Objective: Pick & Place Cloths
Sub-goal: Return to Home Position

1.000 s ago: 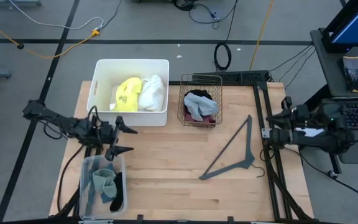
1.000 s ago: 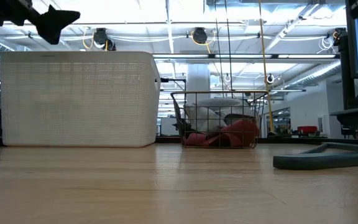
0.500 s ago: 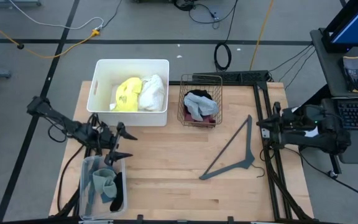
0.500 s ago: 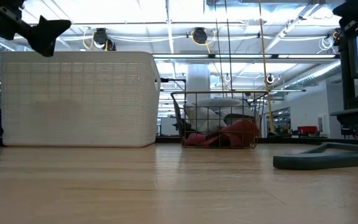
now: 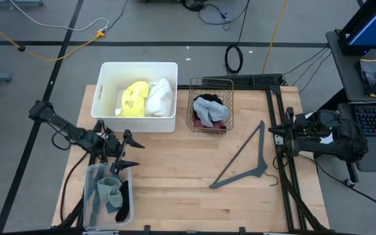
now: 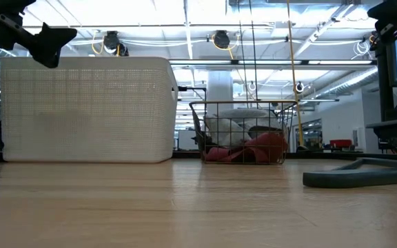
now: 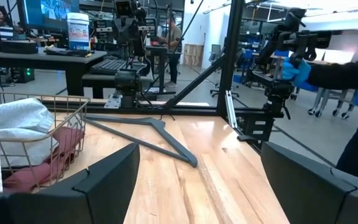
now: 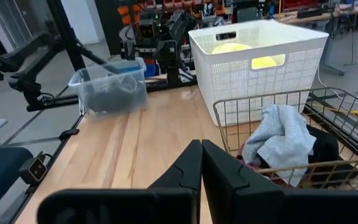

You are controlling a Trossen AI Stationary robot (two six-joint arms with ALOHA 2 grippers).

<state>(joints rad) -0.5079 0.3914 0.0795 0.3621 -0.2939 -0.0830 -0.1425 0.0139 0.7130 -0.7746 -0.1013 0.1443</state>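
Wooden table, high view: left gripper (image 5: 134, 153) gapes wide and empty near the clear bin (image 5: 89, 196); yellow cloth (image 5: 134, 99) and white cloth (image 5: 160, 96) lie in the white bin (image 5: 103, 81) beyond. Right wrist view alone reveals right gripper (image 8: 201, 144) fingers pressed together, empty, with grey cloth (image 8: 281, 140) basketed ahead.

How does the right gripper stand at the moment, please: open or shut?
Shut and empty: in the right wrist view the right gripper's two dark fingers meet with barely a seam between them, nothing pinched.
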